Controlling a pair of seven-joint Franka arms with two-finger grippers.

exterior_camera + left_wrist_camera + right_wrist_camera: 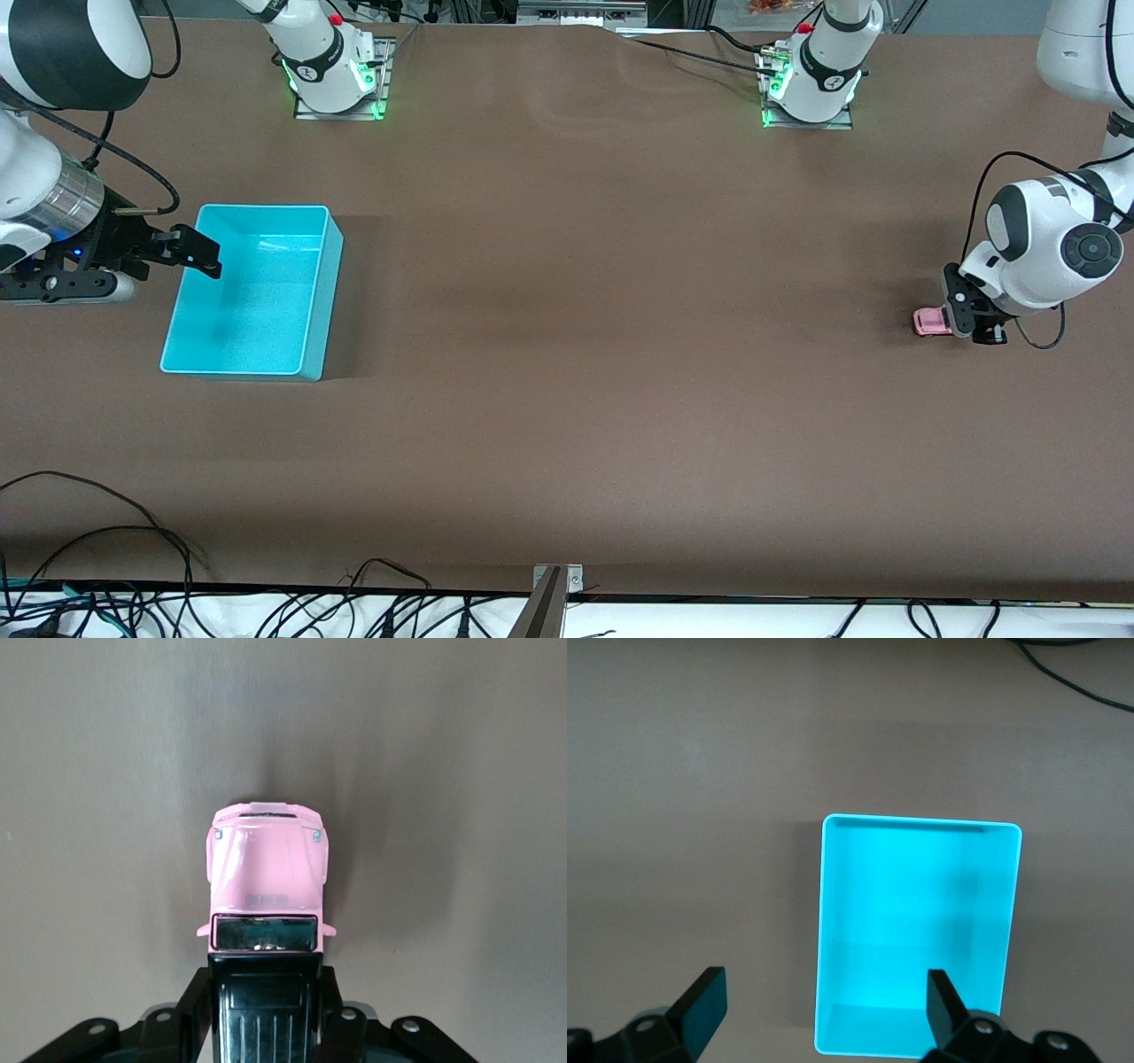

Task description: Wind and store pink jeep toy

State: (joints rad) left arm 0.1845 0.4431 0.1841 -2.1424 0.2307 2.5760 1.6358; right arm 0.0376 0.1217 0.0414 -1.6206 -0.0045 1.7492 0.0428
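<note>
Brown counter (567, 354), two arms, one bin, one toy. Item: pink jeep toy (931, 321), wheels on the counter at the left arm's end, well apart from the turquoise bin (252, 292) at the right arm's end. Left claw (967, 317): closed on the jeep's rear body. Right claw (190, 251): spread wide, holding nothing, waiting over the bin's rim. Bin: empty. Progress: jeep grasped; winding not evident, storing outstanding.

The wide brown matte table (567, 354) carries an open rectangular turquoise plastic bin (330, 292) near the right arm's end edge, and a tiny light-pink toy jeep with a black roof (929, 321) near the left arm's end edge.
</note>
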